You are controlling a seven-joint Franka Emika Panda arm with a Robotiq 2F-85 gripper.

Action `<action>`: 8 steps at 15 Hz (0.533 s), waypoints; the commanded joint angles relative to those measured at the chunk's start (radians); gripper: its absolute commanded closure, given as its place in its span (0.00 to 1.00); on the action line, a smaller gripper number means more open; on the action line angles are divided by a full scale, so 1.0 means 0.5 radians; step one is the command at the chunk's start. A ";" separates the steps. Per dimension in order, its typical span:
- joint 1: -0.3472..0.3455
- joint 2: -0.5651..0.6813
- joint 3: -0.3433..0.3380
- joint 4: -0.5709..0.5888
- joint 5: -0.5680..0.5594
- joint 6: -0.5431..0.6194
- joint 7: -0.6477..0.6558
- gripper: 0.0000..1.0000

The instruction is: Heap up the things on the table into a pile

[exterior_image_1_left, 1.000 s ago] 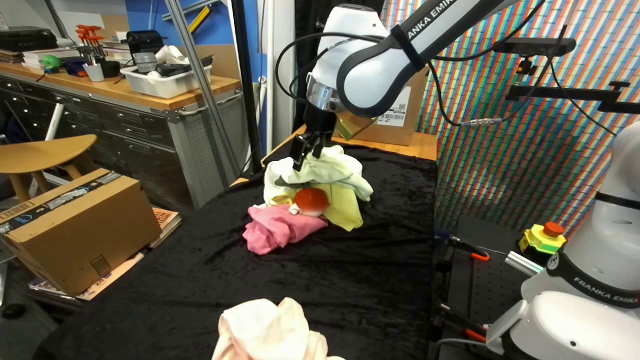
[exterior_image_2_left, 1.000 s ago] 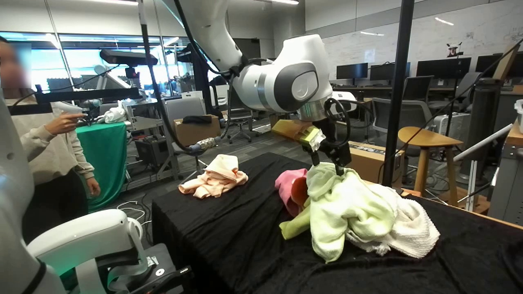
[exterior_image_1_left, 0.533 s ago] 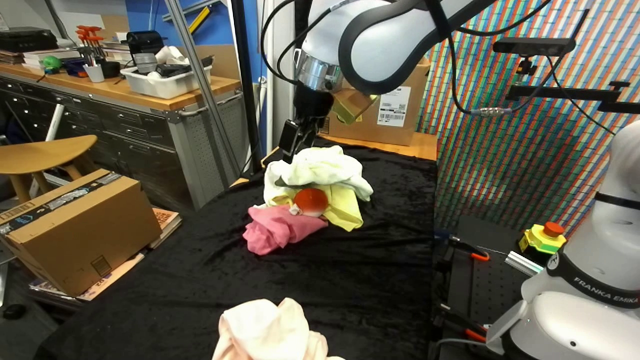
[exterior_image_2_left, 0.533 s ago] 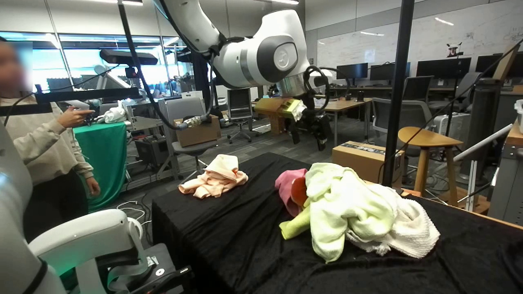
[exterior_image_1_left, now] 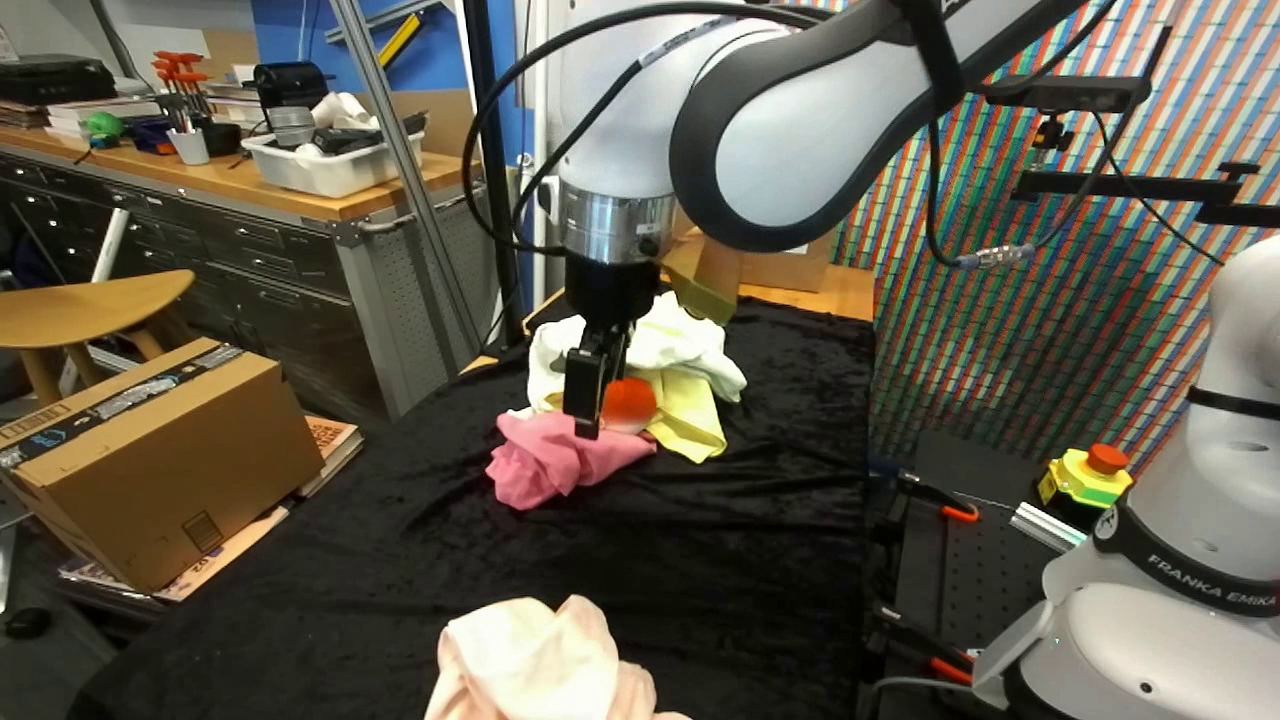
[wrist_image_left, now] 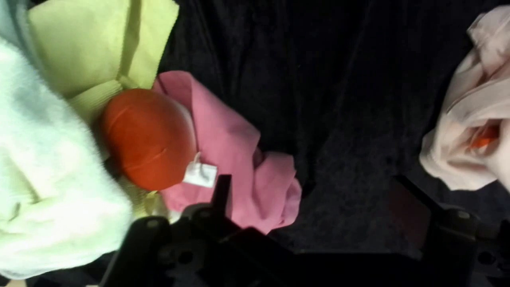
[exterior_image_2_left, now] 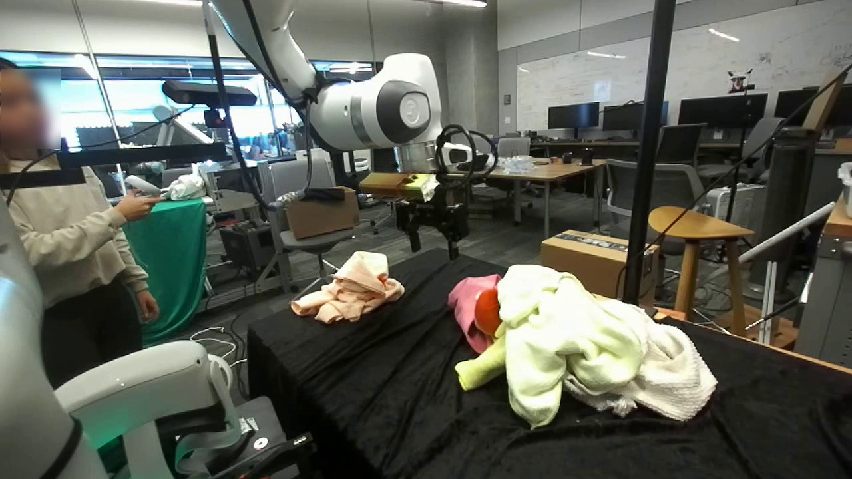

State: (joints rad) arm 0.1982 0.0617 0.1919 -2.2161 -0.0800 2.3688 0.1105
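Cloth pile (exterior_image_2_left: 579, 332) on a black-covered bench (exterior_image_2_left: 373, 386), a pale pink cloth (exterior_image_2_left: 349, 293) well apart from it.

In an exterior view the pile's long axis slants from a magenta cloth (exterior_image_2_left: 467, 309) at back left, across a pale green towel (exterior_image_2_left: 566, 352), to a white towel (exterior_image_2_left: 672, 376) at front right; a yellow cloth (exterior_image_2_left: 482, 369) juts toward lower left, below a red-orange ball (exterior_image_2_left: 487, 311). Past the bench are a cardboard box (exterior_image_2_left: 589, 263) and a wooden stool (exterior_image_2_left: 699, 221); a person (exterior_image_2_left: 76, 246) is at left. The gripper (exterior_image_2_left: 434, 249) hangs above the bench between the pile and the pale pink cloth, its jaws wide apart and clear of the cloths.
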 commanded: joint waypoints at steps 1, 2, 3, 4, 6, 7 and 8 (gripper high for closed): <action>0.066 0.133 0.064 0.096 0.005 -0.077 -0.098 0.00; 0.081 0.154 0.085 0.106 0.033 -0.087 -0.139 0.00; 0.098 0.186 0.103 0.116 0.040 -0.063 -0.162 0.00; 0.112 0.211 0.119 0.126 0.038 -0.046 -0.177 0.00; 0.138 0.251 0.153 0.149 0.076 0.006 -0.195 0.00; 0.151 0.274 0.168 0.165 0.090 0.037 -0.192 0.00; 0.162 0.297 0.181 0.187 0.105 0.049 -0.190 0.00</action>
State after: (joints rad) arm 0.2633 0.1728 0.2672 -2.1720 -0.0610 2.3694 0.0416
